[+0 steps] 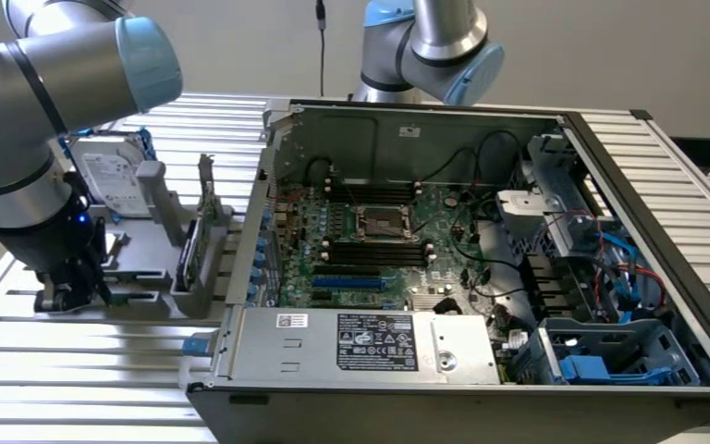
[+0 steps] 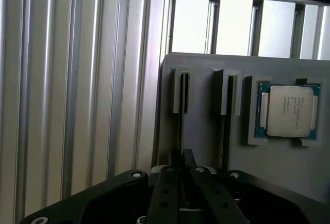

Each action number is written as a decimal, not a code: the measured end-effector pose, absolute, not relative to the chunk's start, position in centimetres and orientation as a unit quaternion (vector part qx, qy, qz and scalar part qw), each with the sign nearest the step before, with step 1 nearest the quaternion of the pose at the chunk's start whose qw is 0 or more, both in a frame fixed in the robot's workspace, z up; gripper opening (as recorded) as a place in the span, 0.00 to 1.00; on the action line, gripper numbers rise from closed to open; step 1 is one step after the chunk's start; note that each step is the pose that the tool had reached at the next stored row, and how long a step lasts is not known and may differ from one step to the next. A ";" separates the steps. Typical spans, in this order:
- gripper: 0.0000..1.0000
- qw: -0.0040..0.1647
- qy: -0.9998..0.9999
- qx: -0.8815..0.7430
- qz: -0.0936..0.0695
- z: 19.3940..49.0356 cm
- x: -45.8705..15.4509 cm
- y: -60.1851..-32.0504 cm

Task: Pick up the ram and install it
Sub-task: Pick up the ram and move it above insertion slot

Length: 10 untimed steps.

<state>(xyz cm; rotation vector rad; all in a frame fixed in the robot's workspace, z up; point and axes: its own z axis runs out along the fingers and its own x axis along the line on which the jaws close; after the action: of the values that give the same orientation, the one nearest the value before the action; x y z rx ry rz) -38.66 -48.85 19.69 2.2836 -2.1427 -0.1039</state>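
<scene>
At the exterior view's far left, a grey robot arm with pale blue joint caps (image 1: 34, 111) reaches down to the slatted aluminium table (image 1: 84, 370). Its black gripper (image 1: 69, 289) sits low at the near left end of a grey moulded parts tray (image 1: 145, 301). A silver boxy hard drive (image 1: 111, 176) stands upright at the back of that tray.

In the wrist view the gripper (image 2: 183, 155) has its two dark fingers drawn in to a point, pinched on the thin dark edge of the ram (image 2: 180, 131). The ram stands edge-on in one of the tray's two narrow slots. The second slot (image 2: 227, 95) lies between it and a square silver processor chip (image 2: 289, 111), which rests flat in its own recess.

The centre and right of the exterior view hold an open black computer case (image 1: 392, 129) lying on its side. Inside it is a green motherboard (image 1: 447, 227) with long black memory slots (image 1: 380, 248). A second grey and blue arm (image 1: 435, 46) rises behind the case at top centre.
</scene>
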 end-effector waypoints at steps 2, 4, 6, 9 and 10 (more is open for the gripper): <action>0.14 0.005 -0.688 0.725 -0.034 19.7 -38.7 -48.8; 0.14 0.004 -0.693 0.721 -0.034 19.7 -38.7 -48.8; 0.14 0.004 -0.695 0.718 -0.034 19.7 -38.7 -48.8; 0.14 0.005 -0.698 0.715 -0.035 19.9 -38.7 -48.8; 0.14 0.005 -0.698 0.715 -0.035 20.1 -38.7 -48.8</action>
<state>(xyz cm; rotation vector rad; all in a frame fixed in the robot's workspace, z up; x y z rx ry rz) -38.66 -48.84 20.07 2.2393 -2.1876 -0.1107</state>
